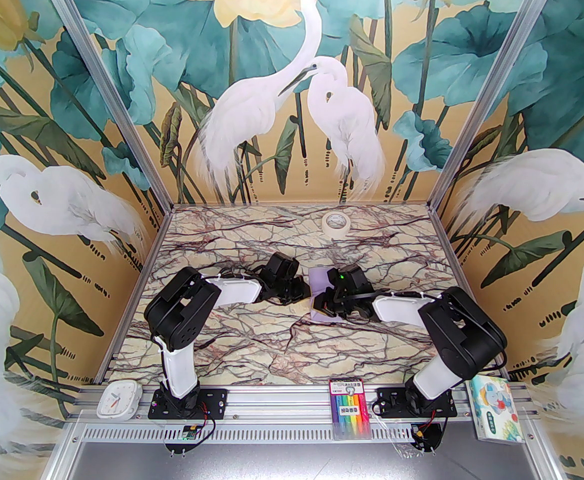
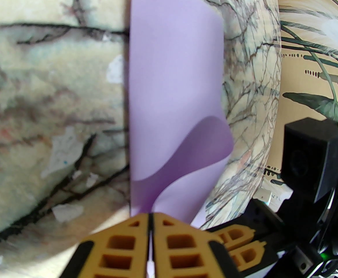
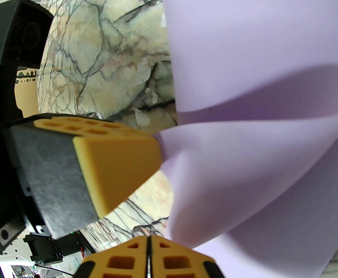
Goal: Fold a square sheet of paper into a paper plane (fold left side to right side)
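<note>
sheet: square sheet of paper (image 1: 319, 279) around mid-tabletop, slightly right of centre, between the two wrists and partly hidden under the right one
fold state: one flap arched over the rest, loop open, no crease pressed; a near corner curls up in the left wrist view
left gripper (image 2: 150, 216): fingers together, clamped on the sheet's near edge; a pale sliver shows in the seam
right gripper (image 3: 148, 239): fingers together too; sheet runs right past the tips, can't tell if it's actually pinched
spacing: grippers just beside each other; left finger (image 3: 116, 161) touches the sheet's edge in the right wrist view
step (my read): left-to-right half fold under way, edges not yet matched
risk 1: arms pull apart while both hold the same edge -> tear or slip
risk 2: flap lands off-square -> crooked crease, every later fold inherits it
risk 3: bottom layer not pinned, drags across the tabletop (image 1: 221, 248) when the flap moves
risk 4: wrists this tight -> collision
clutter: tape roll (image 1: 335, 224) near the far edge, well apart, no issue
</note>
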